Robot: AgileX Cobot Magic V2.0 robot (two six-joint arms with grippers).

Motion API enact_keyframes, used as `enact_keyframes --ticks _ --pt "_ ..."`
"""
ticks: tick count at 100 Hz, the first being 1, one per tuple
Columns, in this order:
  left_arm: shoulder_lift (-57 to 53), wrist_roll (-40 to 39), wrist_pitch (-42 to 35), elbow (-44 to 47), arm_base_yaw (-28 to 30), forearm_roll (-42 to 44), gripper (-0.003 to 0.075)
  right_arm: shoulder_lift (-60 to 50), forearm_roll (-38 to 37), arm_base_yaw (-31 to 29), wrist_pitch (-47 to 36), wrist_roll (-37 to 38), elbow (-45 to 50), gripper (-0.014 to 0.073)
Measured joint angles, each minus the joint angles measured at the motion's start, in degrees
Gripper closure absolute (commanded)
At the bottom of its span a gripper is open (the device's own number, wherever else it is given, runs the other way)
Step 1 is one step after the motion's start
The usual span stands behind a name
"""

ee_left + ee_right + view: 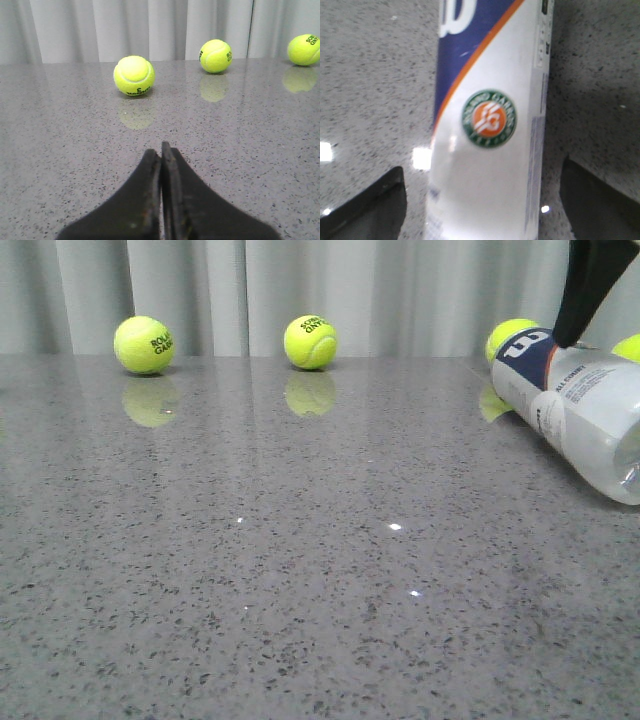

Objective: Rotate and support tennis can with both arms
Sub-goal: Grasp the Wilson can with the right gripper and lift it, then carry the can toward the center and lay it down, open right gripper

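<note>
The tennis can (575, 405) lies on its side at the table's (300, 570) far right. The right gripper (482, 200) straddles it, fingers spread apart; the left gripper (161, 150) is pressed together, holding nothing.

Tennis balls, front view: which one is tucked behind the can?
The ball peeking over the lying tennis can, at its navy label end. The two balls farther left sit in the open.
</note>
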Motion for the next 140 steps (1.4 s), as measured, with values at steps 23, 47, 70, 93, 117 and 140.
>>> enact_keyframes --ticks 23,47,70,93,117,140 --pt "0.0 0.0 0.0 0.0 0.0 0.0 0.0738 7.9 1.0 0.0 -0.3 0.0 -0.4 0.0013" --pt "0.0 0.0 0.0 0.0 0.0 0.0 0.0738 9.2 1.8 0.0 0.4 -0.2 -1.5 0.0513" --pt "0.0 0.0 0.0 0.0 0.0 0.0 0.0738 9.5 1.8 3.4 4.6 -13.2 -10.3 0.0537" --pt "0.0 0.0 0.0 0.0 0.0 0.0 0.0738 9.5 1.8 12.4 4.1 -44.2 -15.2 0.0537" --pt "0.0 0.0 0.0 0.0 0.0 0.0 0.0738 12.3 1.8 19.6 4.1 -71.0 -15.2 0.0537" --pt "0.0 0.0 0.0 0.0 0.0 0.0 0.0738 16.1 1.7 20.6 4.0 -73.3 -15.2 0.0535"
